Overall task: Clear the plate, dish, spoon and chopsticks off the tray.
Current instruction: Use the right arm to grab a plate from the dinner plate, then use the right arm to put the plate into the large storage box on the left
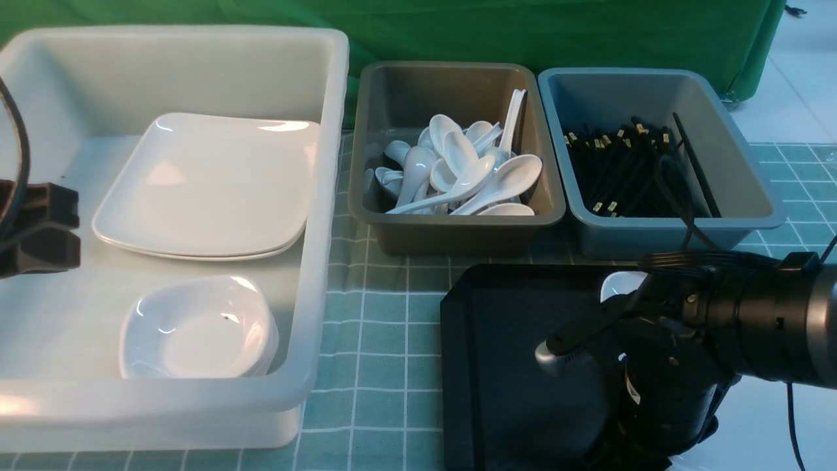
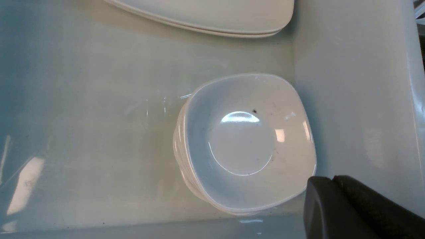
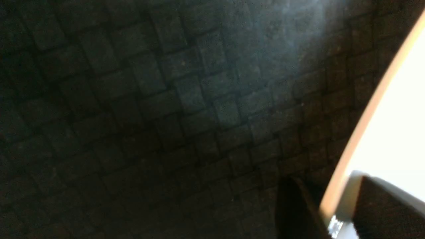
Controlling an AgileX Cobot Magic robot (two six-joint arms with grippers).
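On the black tray (image 1: 510,340) lies a white piece that I take for the plate (image 1: 621,286), mostly hidden behind my right arm (image 1: 719,314). In the right wrist view my right gripper (image 3: 327,186) is closing on the plate (image 3: 391,116), with one finger outside its curved rim and the other over its white inside, low over the tray (image 3: 166,116). A plate (image 1: 203,183) tops a stack in the white tub, and a dish (image 1: 196,327) tops a stack in front of it. My left gripper (image 1: 75,227) hangs shut and empty beside the dish (image 2: 245,142). Black chopsticks (image 1: 628,170) lie in the blue tub.
The large white tub (image 1: 327,196) stands at the left. A grey tub (image 1: 451,235) holds several white spoons, and the blue tub (image 1: 752,196) sits to its right. A green checked cloth (image 1: 379,327) covers the table between tub and tray.
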